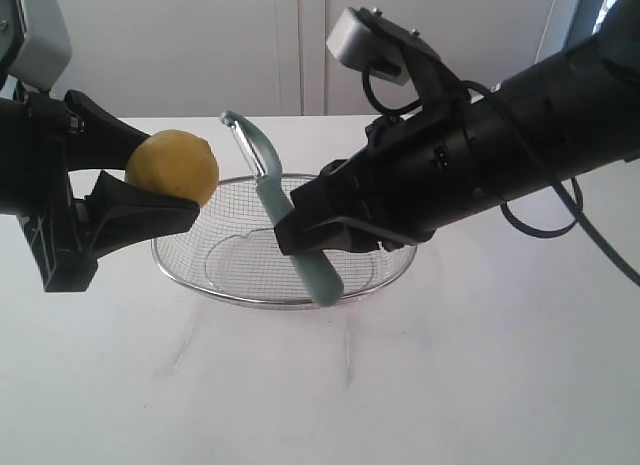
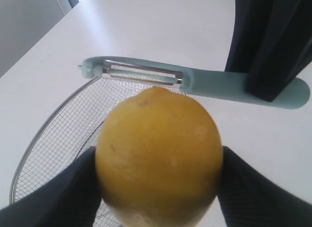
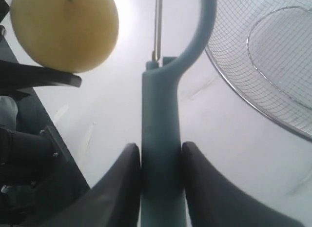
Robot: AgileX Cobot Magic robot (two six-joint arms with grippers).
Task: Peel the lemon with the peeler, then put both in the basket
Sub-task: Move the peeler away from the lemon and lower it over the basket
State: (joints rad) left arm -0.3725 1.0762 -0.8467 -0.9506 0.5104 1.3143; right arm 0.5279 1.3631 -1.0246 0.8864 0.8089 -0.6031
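My left gripper [image 1: 165, 175] is shut on the yellow lemon [image 1: 173, 167], holding it in the air above the left rim of the wire basket [image 1: 200, 282]. In the left wrist view the lemon [image 2: 158, 156] fills the space between the black fingers [image 2: 63, 193]. My right gripper [image 1: 300, 223] is shut on the teal handle of the peeler [image 1: 285, 210], whose blade end points up and toward the lemon, a short gap apart. The right wrist view shows the peeler [image 3: 161, 139] clamped between both fingers [image 3: 119, 183], with the lemon [image 3: 63, 29] beyond.
The basket [image 3: 253, 90] stands on a white table [image 1: 450, 385] and holds nothing that I can see. A white wall lies behind. Both arms hang over the basket area, left and right of it.
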